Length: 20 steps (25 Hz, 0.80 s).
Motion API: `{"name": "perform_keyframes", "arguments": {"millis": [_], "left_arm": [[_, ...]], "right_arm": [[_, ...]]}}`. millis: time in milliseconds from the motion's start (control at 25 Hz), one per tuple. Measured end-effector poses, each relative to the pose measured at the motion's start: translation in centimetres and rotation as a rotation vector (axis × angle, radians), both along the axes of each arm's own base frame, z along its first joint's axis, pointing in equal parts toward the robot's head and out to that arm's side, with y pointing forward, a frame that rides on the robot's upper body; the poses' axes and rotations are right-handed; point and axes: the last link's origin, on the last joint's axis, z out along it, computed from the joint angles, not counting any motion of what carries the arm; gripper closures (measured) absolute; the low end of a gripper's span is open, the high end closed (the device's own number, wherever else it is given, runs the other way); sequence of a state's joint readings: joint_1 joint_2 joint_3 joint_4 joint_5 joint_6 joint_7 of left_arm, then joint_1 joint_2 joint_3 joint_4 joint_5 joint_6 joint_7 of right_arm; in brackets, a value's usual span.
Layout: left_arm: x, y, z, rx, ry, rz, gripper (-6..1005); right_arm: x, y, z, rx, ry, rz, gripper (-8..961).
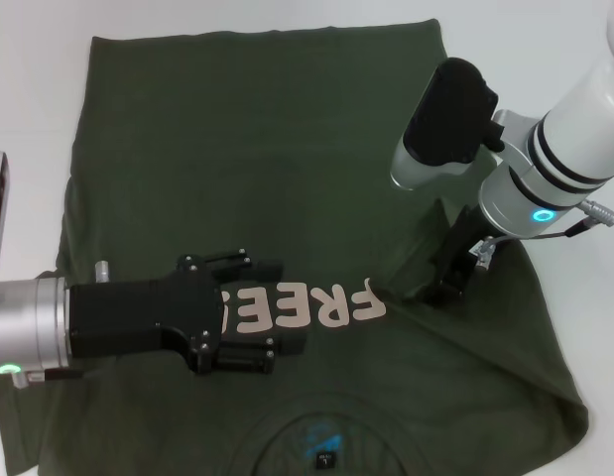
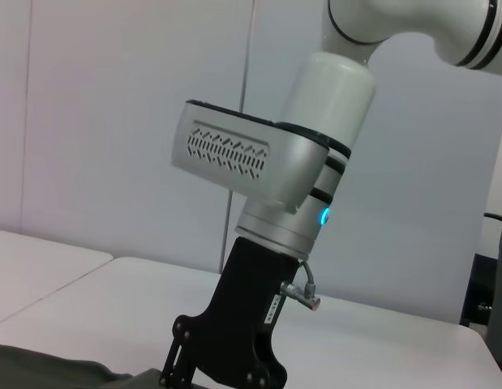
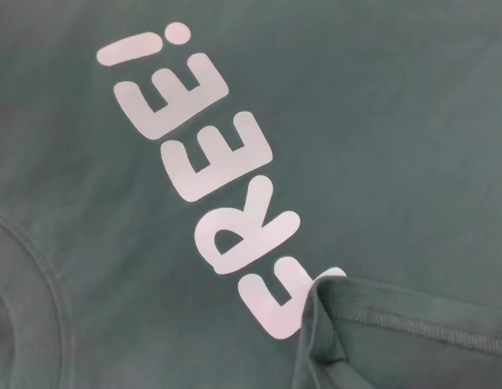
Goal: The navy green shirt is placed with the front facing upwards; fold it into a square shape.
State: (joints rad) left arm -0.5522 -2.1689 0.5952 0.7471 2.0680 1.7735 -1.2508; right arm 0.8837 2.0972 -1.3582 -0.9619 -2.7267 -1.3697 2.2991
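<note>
Two grippers are seen over the navy green shirt [image 1: 257, 159], which lies spread front-up on the white table [image 1: 29, 109], collar [image 1: 287, 421] and blue neck label [image 1: 321, 436] nearest the robot. The left gripper [image 1: 272, 312] is held well above the chest, covering the end of the pale "FREE!" lettering [image 1: 321, 305]; its fingers [image 1: 249, 354] are seen spread apart, with nothing held between them. The right gripper [image 1: 432, 288] is lowered at the shirt's right side, just beside the "F", where the cloth is raised into a peaked fold [image 1: 440, 223]; whether its fingers are apart or closed on the fabric cannot be told. In the right wrist view, a hemmed edge [image 3: 413, 324] is seen folded over beside the letter "F" [image 3: 287, 296].
</note>
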Motion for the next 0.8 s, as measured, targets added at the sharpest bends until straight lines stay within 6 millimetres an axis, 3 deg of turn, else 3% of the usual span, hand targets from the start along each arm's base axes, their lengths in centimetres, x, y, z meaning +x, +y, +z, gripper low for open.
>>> {"name": "perform_keyframes", "arguments": {"millis": [800], "left_arm": [[0.0,0.0,0.0,0.002,-0.006,0.003,123]], "right_arm": [[0.6,-0.1,-1.5,-0.017,-0.059,0.068,397]]}}
